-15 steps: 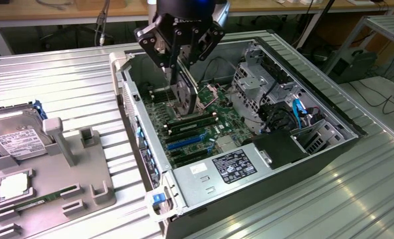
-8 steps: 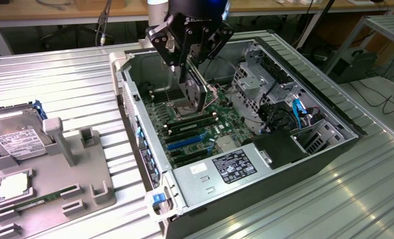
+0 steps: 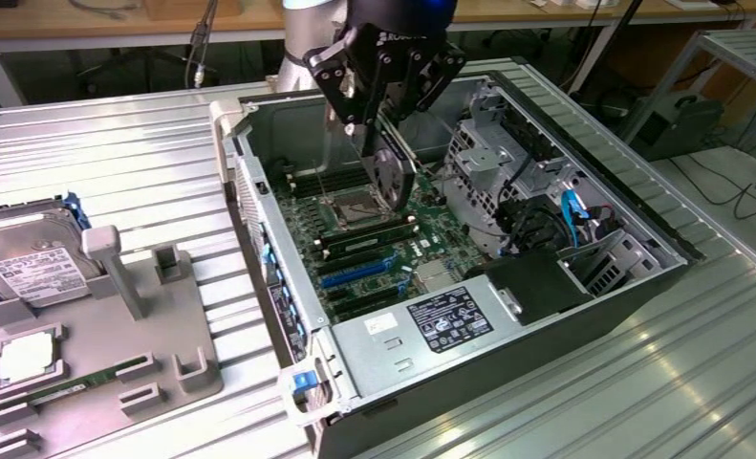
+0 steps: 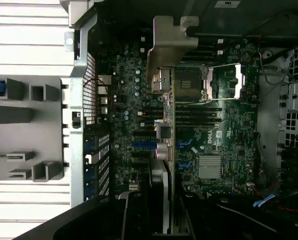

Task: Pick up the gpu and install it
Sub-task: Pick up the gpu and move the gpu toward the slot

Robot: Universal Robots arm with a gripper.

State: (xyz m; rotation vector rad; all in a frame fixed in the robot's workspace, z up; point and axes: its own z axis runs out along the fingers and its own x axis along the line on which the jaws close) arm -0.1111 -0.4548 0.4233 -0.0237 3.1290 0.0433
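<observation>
Your claw (image 3: pixel 380 124) pinches the gpu (image 3: pixel 393 177) above the motherboard (image 3: pixel 365 258) in the open case (image 3: pixel 480 382); the wrist view shows its bracket (image 4: pixel 170 45), the exterior view a hard drive (image 3: pixel 27 263) in the grey tray (image 3: pixel 136 344).

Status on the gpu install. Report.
Gripper shut on the gpu. Card hangs edge-down inside the open case, above the motherboard, not seated. Nothing seen between card and board.

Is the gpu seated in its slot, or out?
Out. The gripper holds the gpu on edge above the motherboard, inside the open case; the blue slots are bare.
</observation>
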